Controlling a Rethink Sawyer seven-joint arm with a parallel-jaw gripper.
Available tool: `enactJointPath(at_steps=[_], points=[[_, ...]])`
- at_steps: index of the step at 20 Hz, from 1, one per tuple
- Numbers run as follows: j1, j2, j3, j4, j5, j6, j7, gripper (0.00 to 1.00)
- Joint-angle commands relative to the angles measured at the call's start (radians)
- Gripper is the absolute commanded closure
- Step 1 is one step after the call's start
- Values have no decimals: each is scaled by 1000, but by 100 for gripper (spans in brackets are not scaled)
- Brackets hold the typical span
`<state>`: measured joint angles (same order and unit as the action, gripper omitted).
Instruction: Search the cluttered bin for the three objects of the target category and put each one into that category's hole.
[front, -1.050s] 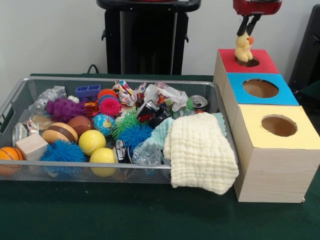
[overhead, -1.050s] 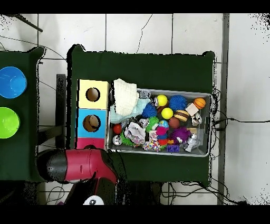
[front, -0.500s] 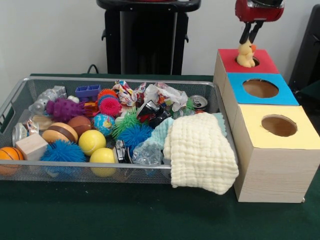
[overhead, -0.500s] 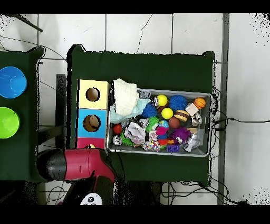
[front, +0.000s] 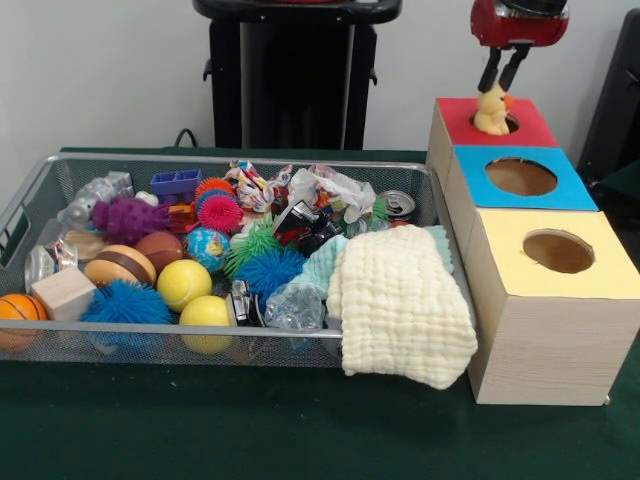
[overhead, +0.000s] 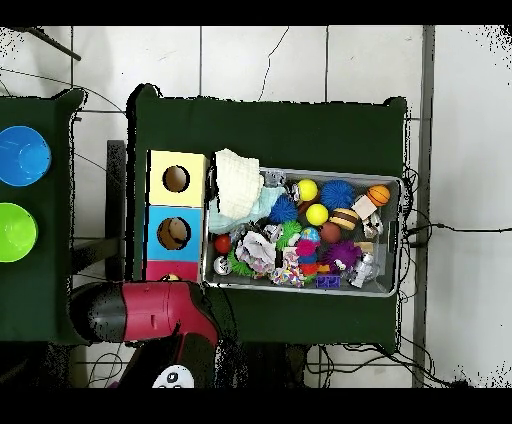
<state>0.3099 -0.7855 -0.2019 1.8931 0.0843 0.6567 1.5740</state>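
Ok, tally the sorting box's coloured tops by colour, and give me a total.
red top: 1
blue top: 1
yellow top: 1
total: 3

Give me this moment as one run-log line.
phase: drop-off | gripper: over red hole, jaws look parted | yellow duck toy: sitting in red box hole | blue box, yellow box: holes empty | bin: cluttered
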Motion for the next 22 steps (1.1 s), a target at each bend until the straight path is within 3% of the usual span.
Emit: enactJointPath(at_steps=[1, 12, 16, 17, 19, 21, 22], points=[[-17, 39, 35, -10, 22, -4, 218, 0], [-26, 29, 18, -15, 2, 7, 200, 0], [-209, -51, -22, 24, -94, 33, -24, 0], [-282, -90, 4, 61, -109, -15, -107, 0], [-404, -166, 53, 86, -149, 9, -277, 0], [-470, -196, 74, 73, -184, 35, -321, 0], [-506, -194, 97, 84, -195, -3, -314, 0]])
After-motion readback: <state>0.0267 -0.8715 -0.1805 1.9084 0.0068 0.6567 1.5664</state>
